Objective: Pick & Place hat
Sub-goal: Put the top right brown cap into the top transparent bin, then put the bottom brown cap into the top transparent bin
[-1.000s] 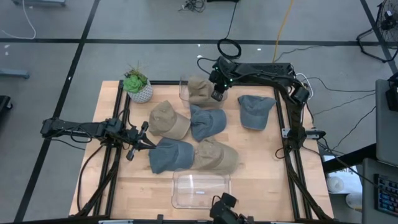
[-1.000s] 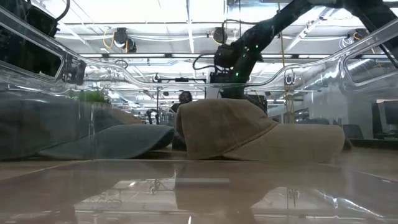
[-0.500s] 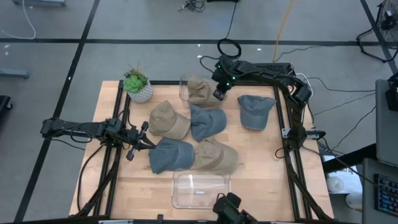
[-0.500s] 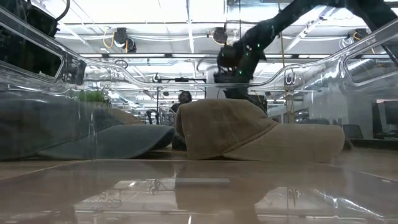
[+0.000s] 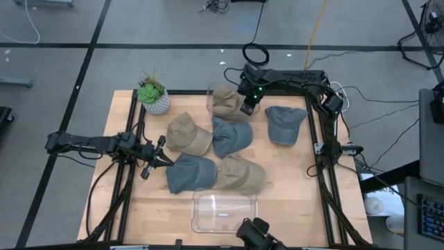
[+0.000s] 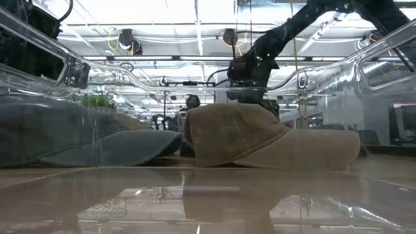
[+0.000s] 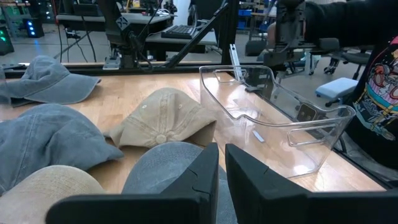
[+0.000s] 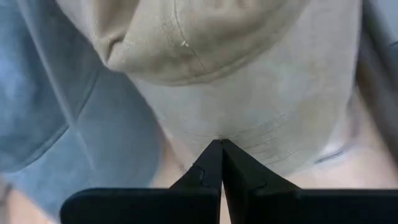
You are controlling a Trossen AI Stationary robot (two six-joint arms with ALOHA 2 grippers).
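A tan cap lies at the table's far edge, its crown over a clear bin and its brim pointing right. My right gripper is above that brim and shut; in the right wrist view the cap fills the picture past the gripper. My left gripper waits low on the table's left, shut, just left of a blue cap. In its wrist view the gripper is over that blue cap. My right gripper is over the tan cap's brim at its front edge with nothing between both fingers, coming from above and pointing down. The crown rests at the clear bin and the brim lies low over the table.
More caps lie mid-table: tan, blue, blue, tan. A second clear bin stands at the near edge and a potted plant at the far left corner. A person is beyond the table.
My right gripper has moved a little toward the table's right edge, still shut over the brim. The tan cap has slid right with it, and the clear bin under it has shifted right too.
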